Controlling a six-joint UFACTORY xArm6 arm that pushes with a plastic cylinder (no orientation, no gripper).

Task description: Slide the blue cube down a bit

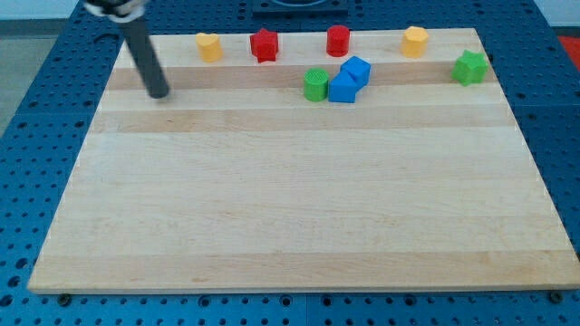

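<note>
Tip: the rod (159, 91) has no hand, so there is nothing to be apart, together or clamped; its lower end is moving close to the table top at the far left, well apart from every block.
Blue cube: one blue block (357, 69) sits at the far side, right of centre, touching a second blue block (343, 89) just nearer and to its left. Which of the two counts as the cube I cannot tell for certain; the far one looks the more cubic.
Neighbour: a green block (315, 84) stands just left of the blue pair, very close to it.
Far row: yellow heart-like block (209, 46), red star-like block (264, 44), red cylinder (338, 40), yellow block (415, 41), with a green star-like block (469, 68) at the far right.
Why so placed: I judge the tip is moving, clear of the cluster; to push the cube nearer it would need to come in behind it, between it and the red cylinder.
Risk: the nearer blue block lies partly in the path and may be dragged along.
Table: pale wooden board (299, 217), its near half bare.
Room: blue perforated base (27, 136) all round the board.
</note>
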